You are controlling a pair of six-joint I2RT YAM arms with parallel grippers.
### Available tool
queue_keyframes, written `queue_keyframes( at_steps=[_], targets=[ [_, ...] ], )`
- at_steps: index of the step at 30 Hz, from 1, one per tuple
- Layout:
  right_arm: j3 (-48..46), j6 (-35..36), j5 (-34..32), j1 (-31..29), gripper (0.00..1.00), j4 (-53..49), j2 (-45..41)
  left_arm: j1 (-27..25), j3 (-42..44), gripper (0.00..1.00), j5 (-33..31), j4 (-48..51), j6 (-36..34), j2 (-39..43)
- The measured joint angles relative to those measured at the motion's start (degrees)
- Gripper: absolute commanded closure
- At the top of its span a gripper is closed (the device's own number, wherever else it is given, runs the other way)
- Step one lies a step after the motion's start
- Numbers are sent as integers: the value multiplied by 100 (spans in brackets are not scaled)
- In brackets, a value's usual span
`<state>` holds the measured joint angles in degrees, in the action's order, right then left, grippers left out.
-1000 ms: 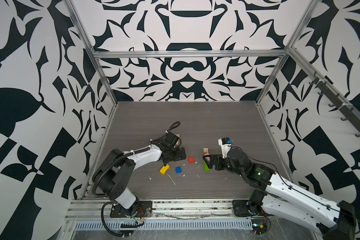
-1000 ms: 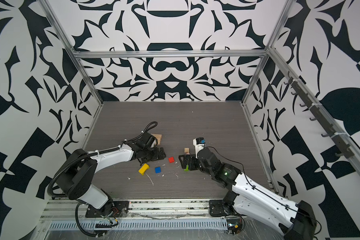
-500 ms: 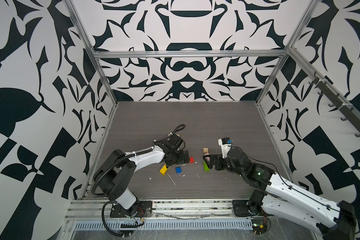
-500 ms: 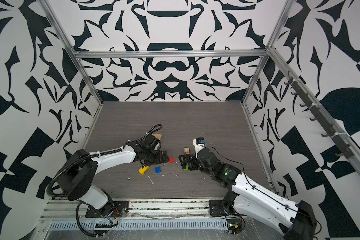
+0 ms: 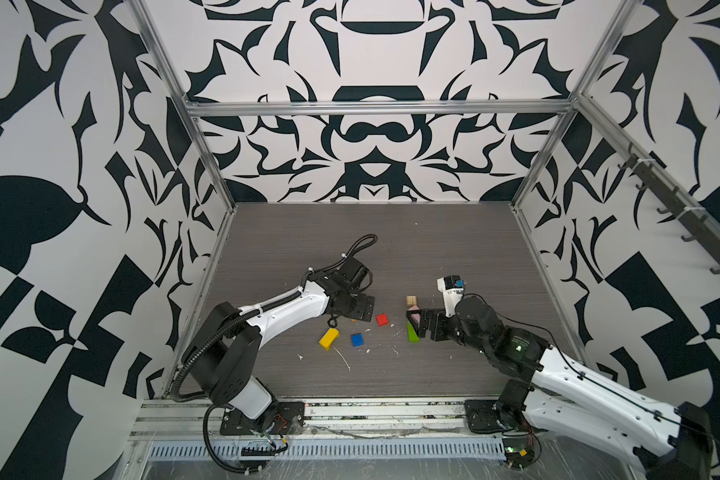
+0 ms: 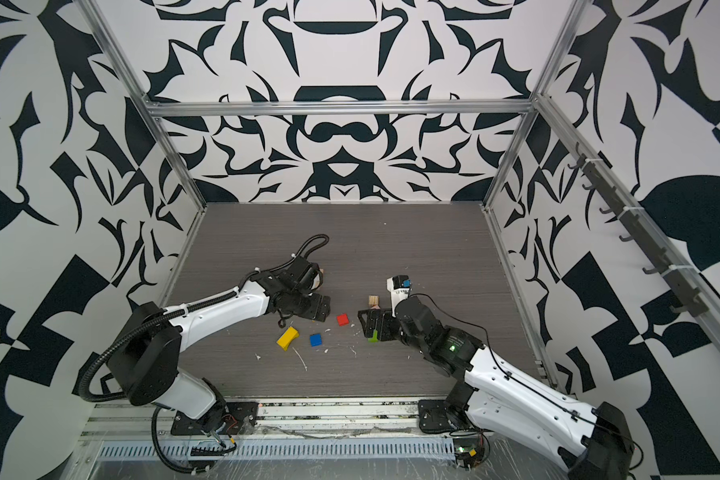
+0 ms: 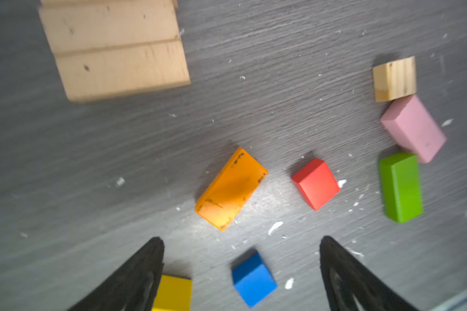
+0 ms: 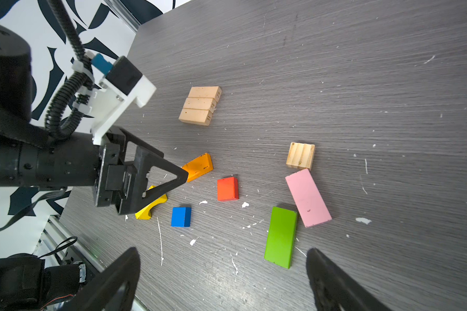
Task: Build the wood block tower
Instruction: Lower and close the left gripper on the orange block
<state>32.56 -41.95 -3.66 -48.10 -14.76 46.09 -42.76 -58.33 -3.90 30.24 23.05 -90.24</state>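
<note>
The wood blocks lie loose and single on the grey table; no tower shows. Three tan planks (image 8: 201,105) lie side by side. An orange block (image 7: 231,188) lies just ahead of my left gripper (image 7: 240,239), which is open and hovers low, with a blue cube (image 7: 254,278) on the table between its fingers and a yellow block (image 7: 173,293) by one finger. The red cube (image 5: 382,319) sits just right of the left gripper (image 5: 368,312). My right gripper (image 8: 221,251) is open and empty beside the green block (image 8: 281,237), the pink block (image 8: 308,198) and the tan cube (image 8: 300,155).
White specks and scratches litter the table (image 5: 454,257). Patterned walls and aluminium frame rails (image 5: 537,266) enclose it on three sides. The two arm bases sit on the front rail (image 5: 371,411). In both top views the left arm covers most of the planks.
My left gripper has risen a little and turned, and still hangs over the orange and blue blocks. The right arm has not moved.
</note>
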Motion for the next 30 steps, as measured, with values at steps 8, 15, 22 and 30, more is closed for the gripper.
queue_keyframes(
  at_steps=[8,15,22,30],
  targets=[
    [-2,0,-35,0,1,-59,-83,0,-291,22,-221,13,-1121,-581],
    [-2,0,-72,0,1,-129,-149,0,-389,36,-269,0,-1740,-953],
    [-2,0,-109,0,1,-168,-151,0,-415,39,-205,-22,-1993,-1029],
    [-2,0,-118,0,1,-168,-151,0,-476,40,-57,-39,-2057,-1158]
  ],
)
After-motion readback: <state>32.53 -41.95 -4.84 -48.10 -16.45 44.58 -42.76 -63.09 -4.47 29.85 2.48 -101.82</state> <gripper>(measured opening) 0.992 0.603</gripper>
